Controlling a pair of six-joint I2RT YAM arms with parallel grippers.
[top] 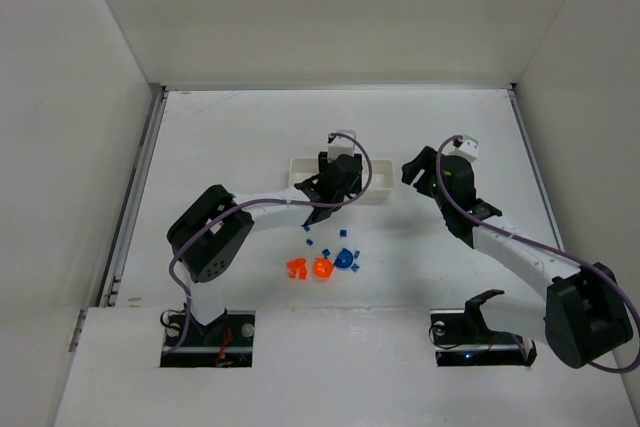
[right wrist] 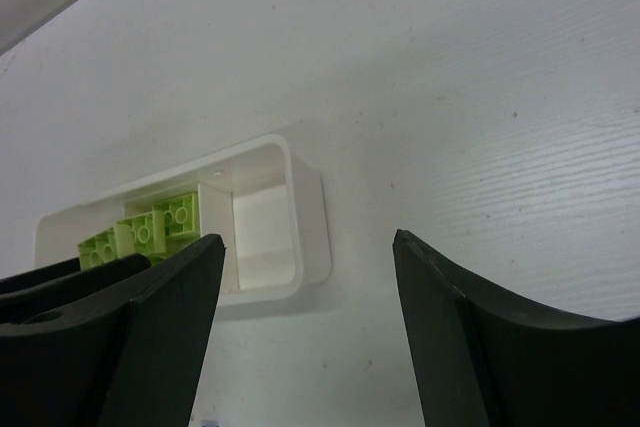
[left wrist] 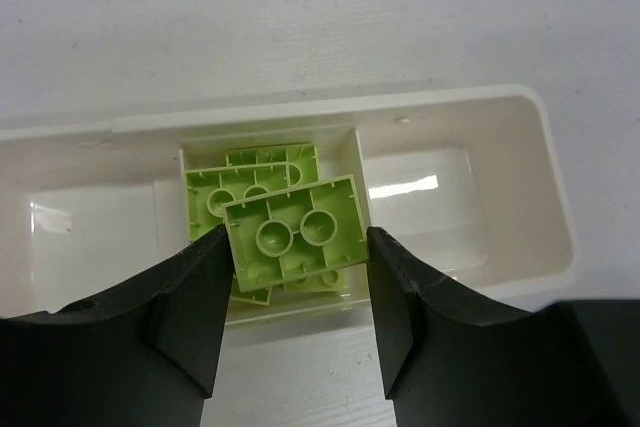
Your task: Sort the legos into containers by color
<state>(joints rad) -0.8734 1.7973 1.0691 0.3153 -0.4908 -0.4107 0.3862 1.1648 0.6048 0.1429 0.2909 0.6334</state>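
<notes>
While the left arm's fingers (left wrist: 190, 317) grasp a lime green lego (left wrist: 295, 237) just above the other green ones (left wrist: 265, 159) in the middle compartment (left wrist: 358, 167) of the white tray (left wrist: 540, 147), we judge green nearly sorted, though both outer compartments look bare. We see the orange legos (top: 322, 268) and blue legos (top: 345, 259) loose and unsorted on the bench (top: 230, 137) near the tray, and the right arm's fingers (right wrist: 160, 337) spread apart, holding nothing. White walls (top: 60, 97) box in the white bench on three sides.

A white table (top: 220, 147) is shown enclosed by plain white panels: a back wall (top: 330, 7) beyond it, a left wall (top: 60, 147) and a right wall (top: 590, 97) flanking it. A metal rail (top: 135, 197) is fitted along its left edge.
</notes>
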